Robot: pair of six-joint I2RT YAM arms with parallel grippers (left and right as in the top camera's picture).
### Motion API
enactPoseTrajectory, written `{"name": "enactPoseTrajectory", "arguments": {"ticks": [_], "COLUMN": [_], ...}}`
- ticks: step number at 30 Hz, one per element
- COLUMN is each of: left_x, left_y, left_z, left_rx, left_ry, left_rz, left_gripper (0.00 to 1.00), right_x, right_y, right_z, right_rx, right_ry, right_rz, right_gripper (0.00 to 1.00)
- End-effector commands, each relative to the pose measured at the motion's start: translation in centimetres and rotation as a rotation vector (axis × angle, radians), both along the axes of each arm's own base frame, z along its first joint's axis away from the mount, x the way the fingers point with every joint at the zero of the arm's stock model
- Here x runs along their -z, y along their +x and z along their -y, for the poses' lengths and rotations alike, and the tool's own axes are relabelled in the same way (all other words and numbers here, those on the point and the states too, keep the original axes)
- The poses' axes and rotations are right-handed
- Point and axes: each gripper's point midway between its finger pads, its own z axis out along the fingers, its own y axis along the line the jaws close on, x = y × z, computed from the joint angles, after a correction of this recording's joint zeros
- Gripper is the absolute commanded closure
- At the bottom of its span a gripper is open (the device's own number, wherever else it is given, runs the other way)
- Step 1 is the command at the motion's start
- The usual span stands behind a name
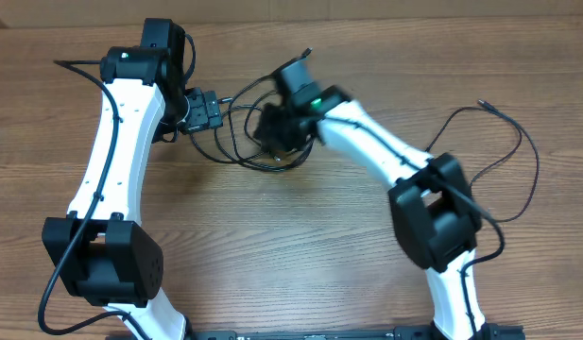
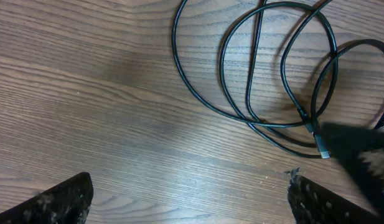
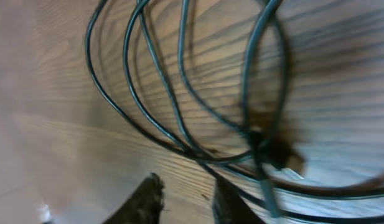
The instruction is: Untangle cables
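With right fingers [image 3: 148, 202] just a little apart and nothing between them, hangs low over the cables [image 2: 251, 121], looped flat on the table [image 2: 86, 93] just ahead of the tips. Holds left fingers [image 2: 61, 202] wide, off to one side of the tangle. Looks like a closer reach from the right.

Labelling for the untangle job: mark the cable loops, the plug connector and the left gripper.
cable loops [image 2: 174, 43], left wrist view, left edge of the outermost loop.
plug connector [image 2: 323, 149], left wrist view, its metal tip.
left gripper [image 2: 190, 186], left wrist view, midway between its fingertips.
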Motion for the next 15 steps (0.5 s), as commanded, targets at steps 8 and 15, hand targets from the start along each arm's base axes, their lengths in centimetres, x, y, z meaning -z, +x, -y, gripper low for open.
{"name": "enactPoseTrajectory", "arguments": {"ticks": [8, 15], "left_x": [0.5, 0.5], "left_y": [0.0, 0.0], "left_z": [0.3, 0.3], "left_rx": [-0.011, -0.011], "left_ry": [-0.007, -0.007], "left_rz": [-0.013, -0.014], "left_gripper": [0.00, 0.00], "right_x": [2.1, 5.2], "right_y": [-0.4, -0.3], "right_z": [0.0, -0.6], "right_rx": [0.274, 0.278], "right_ry": [-0.144, -0.139], "right_rz": [0.052, 0.026], "right_gripper": [0.76, 0.67]}}
